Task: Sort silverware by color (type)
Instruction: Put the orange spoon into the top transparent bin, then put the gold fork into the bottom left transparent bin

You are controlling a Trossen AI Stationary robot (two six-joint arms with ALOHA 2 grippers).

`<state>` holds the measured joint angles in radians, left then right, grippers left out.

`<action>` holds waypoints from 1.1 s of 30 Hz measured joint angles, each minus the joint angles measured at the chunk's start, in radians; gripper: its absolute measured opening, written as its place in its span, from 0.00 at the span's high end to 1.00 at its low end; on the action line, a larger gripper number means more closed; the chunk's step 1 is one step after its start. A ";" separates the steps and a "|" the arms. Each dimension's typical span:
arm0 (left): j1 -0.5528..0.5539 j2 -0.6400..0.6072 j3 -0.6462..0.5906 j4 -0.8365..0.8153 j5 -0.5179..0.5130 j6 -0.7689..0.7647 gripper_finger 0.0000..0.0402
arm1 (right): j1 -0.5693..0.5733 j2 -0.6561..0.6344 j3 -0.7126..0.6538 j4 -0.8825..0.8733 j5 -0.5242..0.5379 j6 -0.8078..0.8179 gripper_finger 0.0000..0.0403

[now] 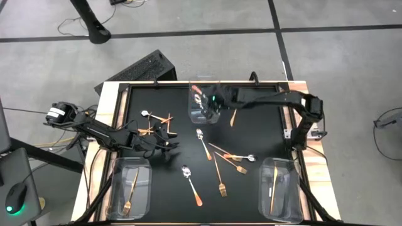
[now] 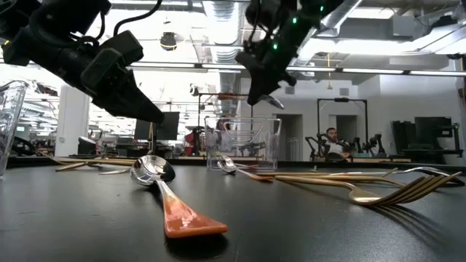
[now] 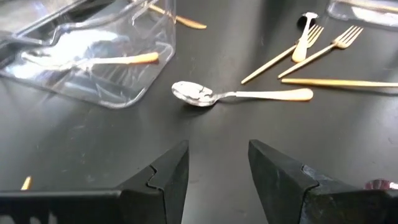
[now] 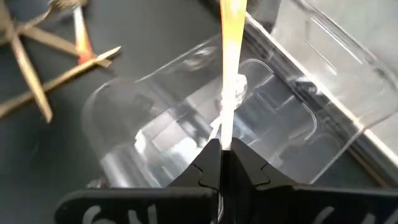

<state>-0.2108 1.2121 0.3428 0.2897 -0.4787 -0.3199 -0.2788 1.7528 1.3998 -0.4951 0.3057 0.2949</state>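
My right gripper (image 1: 212, 102) hangs over the clear bin (image 1: 204, 116) at the table's far middle, shut on a spoon (image 4: 229, 56) with an orange handle. My left gripper (image 3: 214, 174) hovers open just above the black table at the left, touching nothing. A spoon with a pale handle (image 3: 242, 94) lies flat ahead of it. More silverware lies loose on the table: a spoon (image 1: 190, 182), gold forks (image 1: 222, 183) and a crossed heap (image 1: 157, 119) at the far left. My right gripper pinches the spoon between its two shut fingers at the silver part (image 4: 224, 127) below the handle. The bowl end shows beyond the fingers. The fingers slant down from the table's right and lie along the spoon. The orange handle (image 4: 231, 31) sticks out past the fingertips, lifted clear above the bin.
A clear bin at the near left (image 1: 113, 188) holds a gold fork. Another at the near right (image 1: 290, 188) holds a gold knife. Spoons and forks are scattered across the table's middle (image 1: 235, 157). A black box lies beyond the far edge.
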 joint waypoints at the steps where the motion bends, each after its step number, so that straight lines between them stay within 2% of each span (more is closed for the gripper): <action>1: 0.000 0.000 0.000 -0.009 -0.001 -0.008 0.62 | -0.026 0.003 0.000 0.005 -0.033 0.021 0.92; 5: 0.000 0.000 0.000 -0.050 -0.006 -0.037 0.62 | -0.086 0.021 -0.015 0.041 -0.101 0.079 0.91; 8: 0.000 0.000 0.000 -0.068 -0.026 -0.046 0.62 | -0.098 0.021 -0.025 0.059 -0.102 0.130 0.87; 15: 0.000 0.000 0.000 -0.067 -0.032 -0.048 0.62 | -0.096 0.021 -0.031 0.115 -0.099 0.135 0.76; 21: -0.004 0.000 0.000 -0.068 -0.029 -0.080 0.62 | -0.059 0.018 -0.031 0.122 -0.137 0.074 0.63; 25: -0.020 0.000 0.000 -0.073 -0.031 -0.084 0.62 | 0.030 0.013 -0.031 0.106 -0.146 0.063 0.58; 28: -0.027 0.000 0.000 -0.074 -0.047 -0.084 0.62 | 0.122 0.013 -0.031 0.106 -0.092 0.057 0.58; 33: -0.029 0.000 0.000 -0.074 -0.052 -0.086 0.62 | 0.280 0.012 -0.031 0.106 0.119 0.036 0.62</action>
<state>-0.2394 1.2121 0.3428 0.2157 -0.5307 -0.4056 0.0017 1.7649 1.3689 -0.3887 0.4244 0.3311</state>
